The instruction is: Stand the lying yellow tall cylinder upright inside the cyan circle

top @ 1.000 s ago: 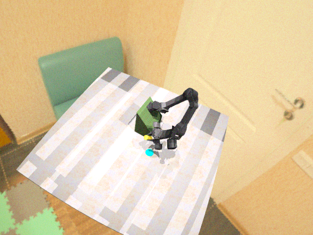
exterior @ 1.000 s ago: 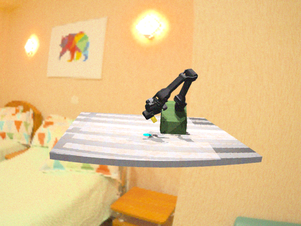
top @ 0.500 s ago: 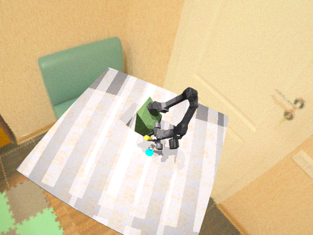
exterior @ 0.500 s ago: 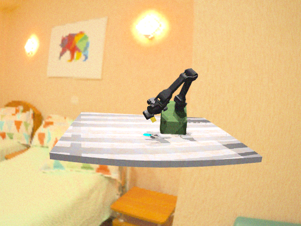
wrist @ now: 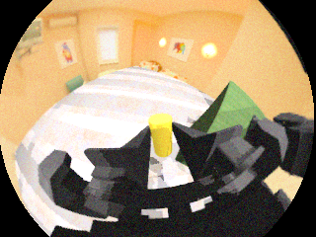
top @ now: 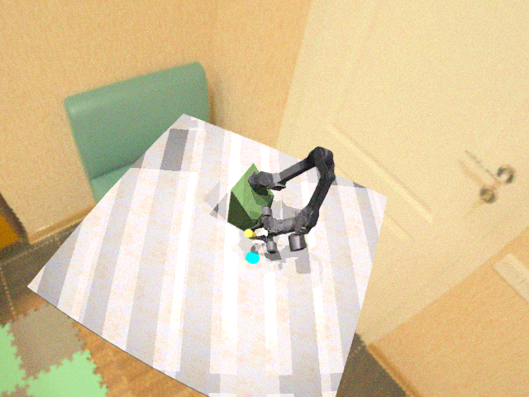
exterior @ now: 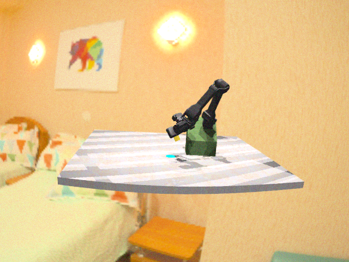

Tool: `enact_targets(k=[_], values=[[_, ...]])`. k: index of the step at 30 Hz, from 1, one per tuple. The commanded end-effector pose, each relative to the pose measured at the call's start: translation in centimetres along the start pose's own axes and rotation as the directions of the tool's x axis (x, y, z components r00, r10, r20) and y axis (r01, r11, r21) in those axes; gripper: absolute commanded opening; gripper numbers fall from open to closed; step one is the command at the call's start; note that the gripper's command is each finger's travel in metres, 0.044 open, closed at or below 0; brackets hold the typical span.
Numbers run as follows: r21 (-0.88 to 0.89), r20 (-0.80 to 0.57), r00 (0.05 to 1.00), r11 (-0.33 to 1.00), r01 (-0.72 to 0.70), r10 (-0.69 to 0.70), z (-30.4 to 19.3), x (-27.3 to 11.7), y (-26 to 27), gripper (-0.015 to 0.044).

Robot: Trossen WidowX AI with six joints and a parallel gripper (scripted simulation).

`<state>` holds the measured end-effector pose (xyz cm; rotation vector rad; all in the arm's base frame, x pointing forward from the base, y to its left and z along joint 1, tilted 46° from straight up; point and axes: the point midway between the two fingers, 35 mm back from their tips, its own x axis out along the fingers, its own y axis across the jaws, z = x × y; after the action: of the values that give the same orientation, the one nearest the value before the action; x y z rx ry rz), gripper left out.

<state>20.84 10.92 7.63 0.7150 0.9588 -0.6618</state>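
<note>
The yellow cylinder (top: 248, 233) (exterior: 176, 138) (wrist: 161, 135) is held between the fingertips, in the air above the table. It looks close to upright, with a slight tilt in the exterior view. My gripper (top: 253, 233) (wrist: 161, 126) is shut on it; in the exterior view the gripper's body hides most of the cylinder's upper part. The cyan circle (top: 252, 257) (exterior: 170, 156) lies flat on the table, below the held cylinder in the top and exterior views. In the wrist view the circle does not show.
A green faceted block with a pointed top (top: 243, 205) (exterior: 200, 142) (wrist: 229, 109) stands on the table (top: 170, 256) (exterior: 126, 169) close beside the gripper and near the arm's base. It is taller than the circle's surroundings. The arm's shadow falls near the circle.
</note>
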Motion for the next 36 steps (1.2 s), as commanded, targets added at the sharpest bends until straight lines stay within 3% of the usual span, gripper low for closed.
enact_targets(k=[1,36], values=[[0.015,0.025,1.0,1.0,-0.016,0.016,0.1,-0.2,0.1,0.0105],[0.09,0.218,0.961,0.977,-0.193,0.17,0.4,-2.2,1.2,0.0105]])
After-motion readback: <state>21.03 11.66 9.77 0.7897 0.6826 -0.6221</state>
